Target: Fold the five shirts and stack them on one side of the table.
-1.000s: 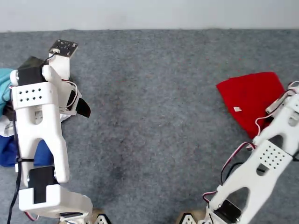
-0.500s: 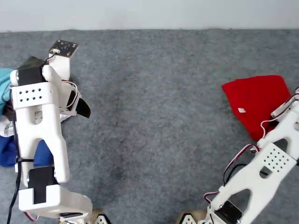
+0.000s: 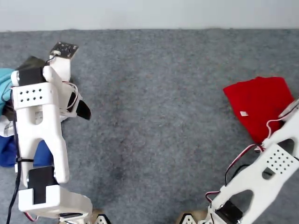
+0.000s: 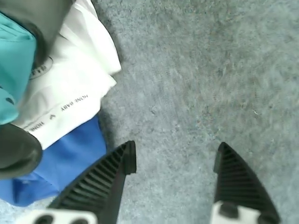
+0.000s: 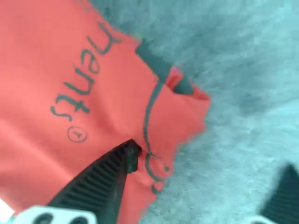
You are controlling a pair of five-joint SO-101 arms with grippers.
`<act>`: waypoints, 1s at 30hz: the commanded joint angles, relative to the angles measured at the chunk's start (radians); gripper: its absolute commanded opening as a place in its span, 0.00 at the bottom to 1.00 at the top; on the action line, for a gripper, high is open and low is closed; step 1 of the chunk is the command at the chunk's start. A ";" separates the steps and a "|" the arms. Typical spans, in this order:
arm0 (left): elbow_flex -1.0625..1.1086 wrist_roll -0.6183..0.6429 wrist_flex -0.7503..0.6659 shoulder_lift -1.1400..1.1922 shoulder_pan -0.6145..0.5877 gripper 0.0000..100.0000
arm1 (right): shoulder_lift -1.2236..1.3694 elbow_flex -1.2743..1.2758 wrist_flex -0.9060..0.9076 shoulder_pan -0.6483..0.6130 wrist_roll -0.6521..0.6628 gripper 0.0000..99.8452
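High view: a grey, carpet-like surface with one white arm at each lower corner. A red shirt lies flat near the right edge, with a small white tag on its near side. The right arm rises from the near edge, and its upper part overlaps the shirt's near right corner.

At the far left edge is a loose heap of clothes: a teal shirt, a white shirt with dark print, a blue shirt nearest the front, and some dark cloth at the back. The left arm stands over this heap and hides much of it.

Left wrist view: the left tool has its two black ribbed fingers wide apart, holding nothing. It hangs over bare grey surface, just beside the edge of the blue shirt.

Right wrist view: the right tool is also spread apart. One ribbed finger lies over the red shirt, by its dark lettering. The other finger is out over the grey surface, so the shirt's edge falls between them.
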 commanded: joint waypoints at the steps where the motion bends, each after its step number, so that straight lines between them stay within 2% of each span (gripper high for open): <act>1: 0.031 0.006 0.009 -0.044 0.000 0.27 | -0.182 -0.009 0.044 0.008 0.011 0.69; 5: 0.056 0.006 0.008 -0.044 0.000 0.27 | -0.326 -0.009 0.044 -0.016 0.011 0.73; 11: 0.050 0.011 -0.002 -0.054 -0.028 0.27 | -0.504 -0.008 0.044 -0.131 0.017 0.73; 15: -0.045 0.051 -0.058 -0.044 -0.149 0.27 | -0.585 0.055 0.044 -0.231 0.052 0.73; 18: -0.108 0.104 -0.118 -0.044 -0.287 0.27 | -0.645 0.203 0.044 -0.309 0.120 0.73; 21: -0.116 0.118 -0.204 -0.043 -0.400 0.28 | -0.696 0.356 0.042 -0.364 0.129 0.73; 26: -0.120 0.123 -0.319 -0.044 -0.488 0.28 | -0.725 0.496 0.038 -0.403 0.129 0.73; 30: -0.084 0.123 -0.483 -0.043 -0.517 0.28 | -0.731 0.552 0.039 -0.410 0.130 0.73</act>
